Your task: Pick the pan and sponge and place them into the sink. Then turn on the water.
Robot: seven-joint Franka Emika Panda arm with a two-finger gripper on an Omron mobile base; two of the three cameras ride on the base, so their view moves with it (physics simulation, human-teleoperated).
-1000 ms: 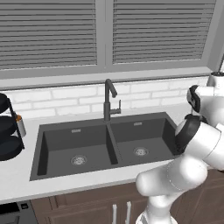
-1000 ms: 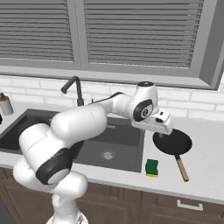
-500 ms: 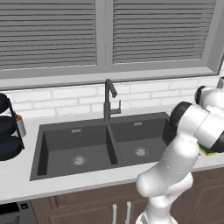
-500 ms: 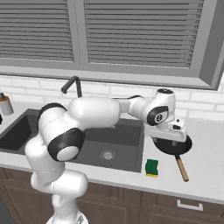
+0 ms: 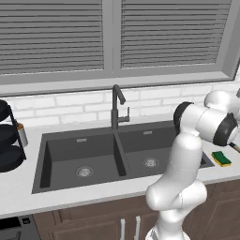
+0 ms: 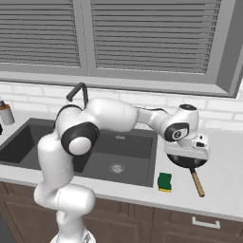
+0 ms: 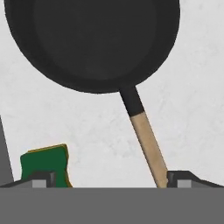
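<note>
The claw [image 7: 112,181] hangs wide open above the pan [image 7: 92,41], nothing between them. Bare tabletop [image 7: 192,109] lies on both sides of the pan's handle [image 7: 146,140]. The sponge [image 7: 43,166] sits just beside the handle, between pan and sink [image 6: 128,161].

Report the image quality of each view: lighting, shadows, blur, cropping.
Left base view: flat, even light, sharp; the arm hides part of the right sink basin. Right base view: crisp, no visible shadow under the pan. Hand view: slightly soft, pan cropped at top, no glare.
</note>
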